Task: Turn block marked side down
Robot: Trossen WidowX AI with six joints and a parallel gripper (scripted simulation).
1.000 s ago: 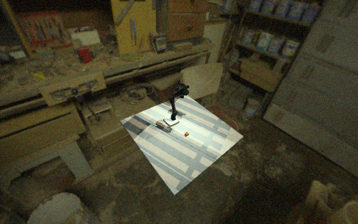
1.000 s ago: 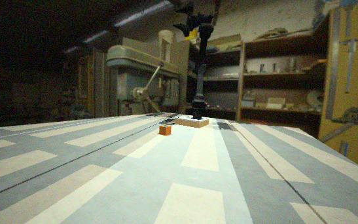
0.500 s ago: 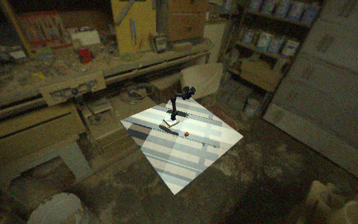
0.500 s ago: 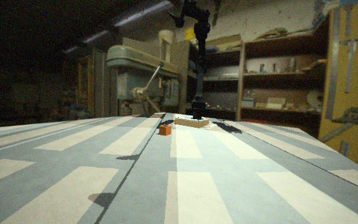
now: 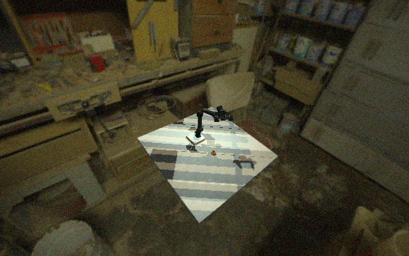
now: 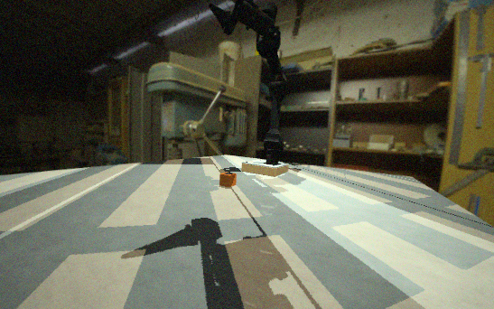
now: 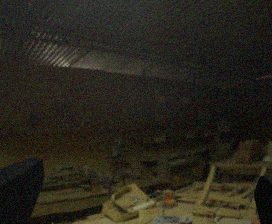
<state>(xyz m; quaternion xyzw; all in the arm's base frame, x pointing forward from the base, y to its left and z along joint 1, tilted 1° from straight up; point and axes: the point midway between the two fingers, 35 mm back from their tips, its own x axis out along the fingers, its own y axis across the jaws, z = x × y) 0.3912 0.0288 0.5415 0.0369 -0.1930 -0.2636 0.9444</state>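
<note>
A small orange block [image 5: 213, 153] [image 6: 228, 180] rests on the striped table [image 5: 201, 209] [image 6: 333, 280], in front of the arm's base. Dark patches show on or behind its top; whether they are its mark or shadow I cannot tell. My gripper [image 5: 224, 119] [image 6: 219, 19] [image 7: 153, 181] is open and empty, raised high above the table and well away from the block. The wrist view shows the two dark fingers wide apart at its lower left and lower right edges, facing the room; the block is not in that view.
The arm's base stands on a pale, wood-edged plate [image 6: 265, 170] behind the block. The arm's shadow [image 6: 216, 257] falls across the table. A cluttered workbench [image 5: 134, 76] and shelves stand beyond the table's edges.
</note>
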